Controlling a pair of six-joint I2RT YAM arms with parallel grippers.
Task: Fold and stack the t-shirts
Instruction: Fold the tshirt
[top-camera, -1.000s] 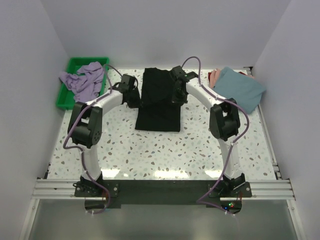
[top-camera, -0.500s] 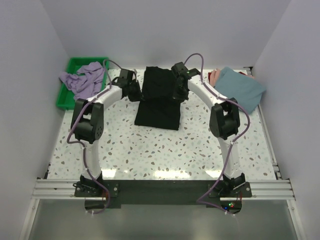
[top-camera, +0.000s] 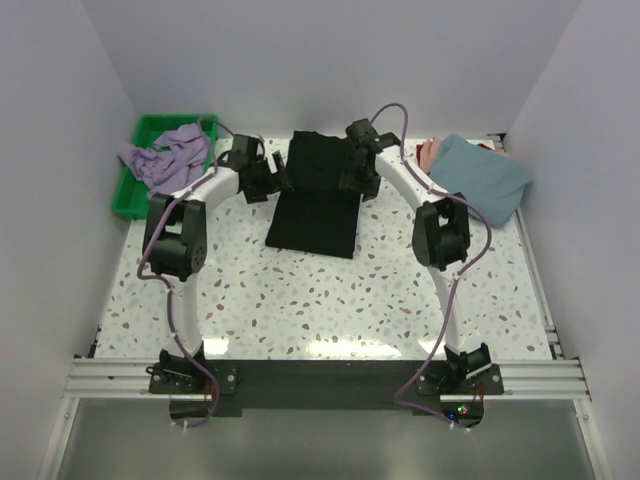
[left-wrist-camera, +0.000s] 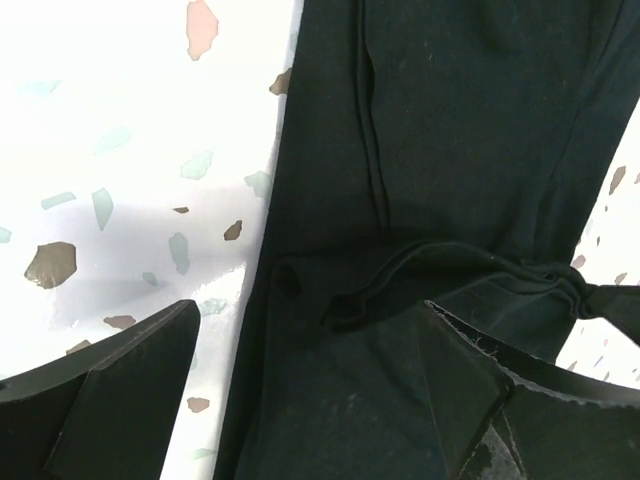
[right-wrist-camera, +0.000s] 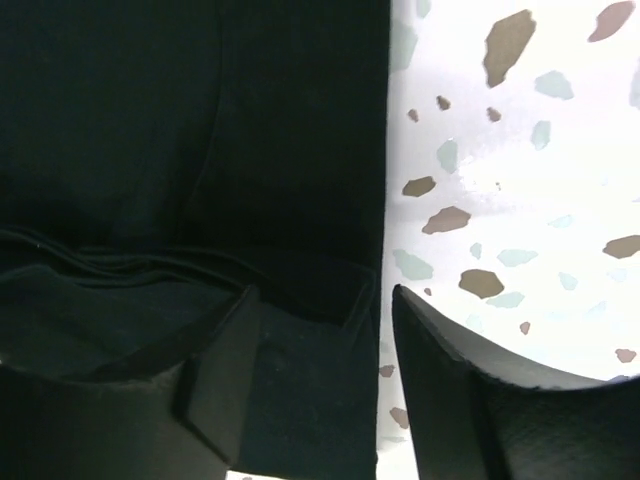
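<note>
One large black cloth t-shirt (top-camera: 312, 205), folded into a long strip, is lying at 12 o'clock on the speckled white table (top-camera: 300, 300). Two grippers are flanking it. The left gripper (left-wrist-camera: 310, 400), jaws wide apart, is straddling its 9 o'clock edge. The right gripper (right-wrist-camera: 325, 390), jaws also apart, is straddling its 3 o'clock edge. Neither is pinching cloth. One crumpled lavender purple tee (top-camera: 165, 160) is sitting in the one green plastic tray (top-camera: 125, 198) at 10 o'clock. At 2 o'clock, one folded dusty teal-blue tee (top-camera: 485, 178) is covering one pink tee (top-camera: 428, 152).
</note>
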